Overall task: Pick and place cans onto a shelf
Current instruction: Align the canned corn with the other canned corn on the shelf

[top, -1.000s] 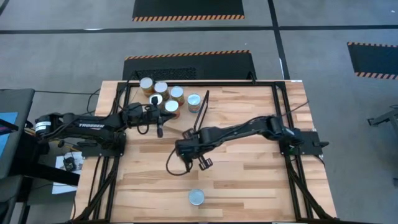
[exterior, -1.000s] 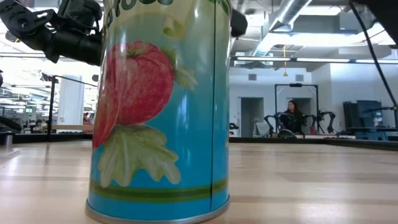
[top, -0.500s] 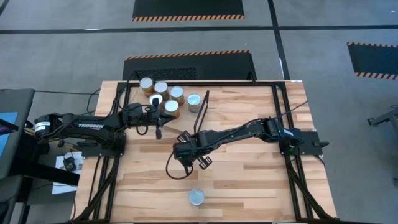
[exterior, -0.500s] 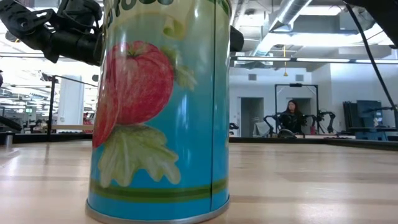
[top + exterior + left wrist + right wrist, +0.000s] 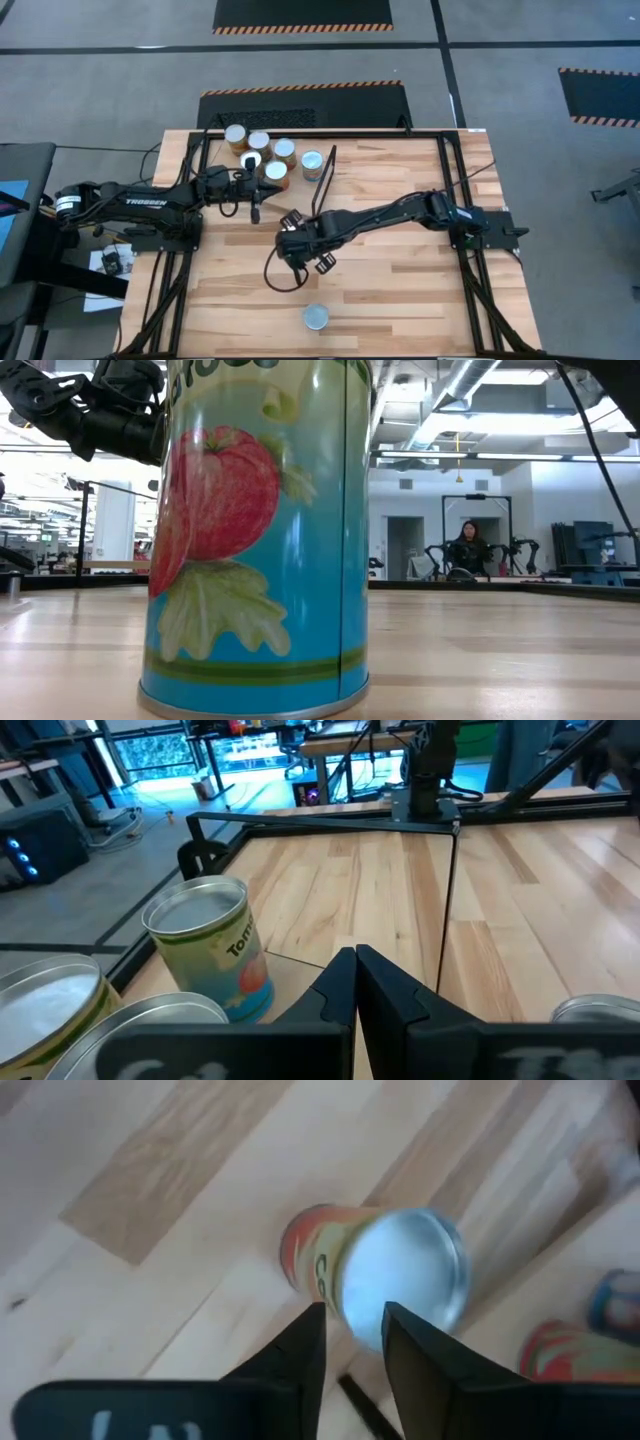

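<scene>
Since a second ago the right gripper [image 5: 303, 243] has crept left over mid-table, fingers slightly parted, empty; a lone can [image 5: 316, 318] stands near the front edge, six cans [image 5: 276, 171] at the back beside the closed left gripper [image 5: 256, 201]

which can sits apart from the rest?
The lone can near the table's front edge; most of the other cans cluster at the back left by the left gripper.

Grey floor [image 5: 120, 90] with black mats edged in orange-black hazard stripes [image 5: 303, 14]. Exposed ceiling ducts [image 5: 470, 380] and strip lights overhead; white walls. A seated person [image 5: 468, 546] far back near a doorway [image 5: 402, 546].
</scene>
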Action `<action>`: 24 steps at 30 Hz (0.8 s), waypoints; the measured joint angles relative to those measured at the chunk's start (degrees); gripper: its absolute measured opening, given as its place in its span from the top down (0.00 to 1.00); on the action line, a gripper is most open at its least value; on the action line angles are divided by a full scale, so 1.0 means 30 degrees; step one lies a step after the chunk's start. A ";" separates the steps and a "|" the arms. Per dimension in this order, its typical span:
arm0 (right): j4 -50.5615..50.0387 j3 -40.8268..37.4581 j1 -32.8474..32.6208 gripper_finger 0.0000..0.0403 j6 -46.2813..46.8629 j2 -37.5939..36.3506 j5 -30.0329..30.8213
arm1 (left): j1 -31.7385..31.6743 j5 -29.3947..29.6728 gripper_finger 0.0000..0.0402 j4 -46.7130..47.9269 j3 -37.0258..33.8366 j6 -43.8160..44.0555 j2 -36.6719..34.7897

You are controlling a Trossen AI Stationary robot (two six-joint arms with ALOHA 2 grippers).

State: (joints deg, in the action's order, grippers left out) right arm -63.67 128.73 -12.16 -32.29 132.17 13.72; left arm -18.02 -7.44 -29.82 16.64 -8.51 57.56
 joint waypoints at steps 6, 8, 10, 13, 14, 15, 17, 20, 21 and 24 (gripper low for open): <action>-0.4025 0.1803 -0.0042 0.75 0.4647 -0.0564 -0.0017 | 0.0000 -0.1000 1.00 -0.0006 0.0000 0.0006 0.0000; -0.4593 0.0872 -0.0102 0.81 0.6170 -0.1360 -0.0212 | 0.0000 -0.1352 1.00 -0.0005 0.0000 0.0007 0.0000; -0.4357 -0.0610 -0.0206 0.89 0.7031 -0.2283 -0.0525 | 0.0000 -0.1562 1.00 0.0009 0.0000 0.0061 0.0000; -0.2255 -0.3983 -0.0409 0.97 0.7573 -0.3970 -0.0522 | 0.0022 -0.1830 1.00 0.0060 -0.0007 0.0083 0.0000; -0.1168 -0.5421 -0.0480 0.97 0.7891 -0.4701 -0.0528 | 0.0022 -0.1897 1.00 0.0130 -0.0007 0.0087 0.0007; 0.0171 -0.6997 -0.0505 0.96 0.8226 -0.5540 -0.0479 | 0.0029 -0.1946 1.00 0.0166 -0.0013 0.0092 0.0007; 0.3193 -1.0377 -0.0535 0.96 0.8889 -0.7385 -0.0335 | 0.0044 -0.1953 1.00 0.0196 -0.0015 0.0091 0.0007; 0.7708 -1.5503 -0.0679 0.98 0.9950 -1.0201 0.0755 | 0.0138 -0.1953 1.00 0.0211 -0.0015 0.0087 0.0007; 0.9181 -1.7062 -0.0695 0.99 1.0284 -1.1122 0.1315 | 0.0162 -0.1953 1.00 0.0211 -0.0015 0.0094 0.0007; 1.3755 -2.1273 -0.0734 0.98 1.0852 -1.3894 0.3413 | 0.0351 -0.1960 1.00 0.0380 0.0169 0.0315 0.0012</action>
State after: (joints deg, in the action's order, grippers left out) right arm -22.40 64.91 -14.36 0.27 90.49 23.96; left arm -16.97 -13.32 -28.68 17.15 -7.57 57.60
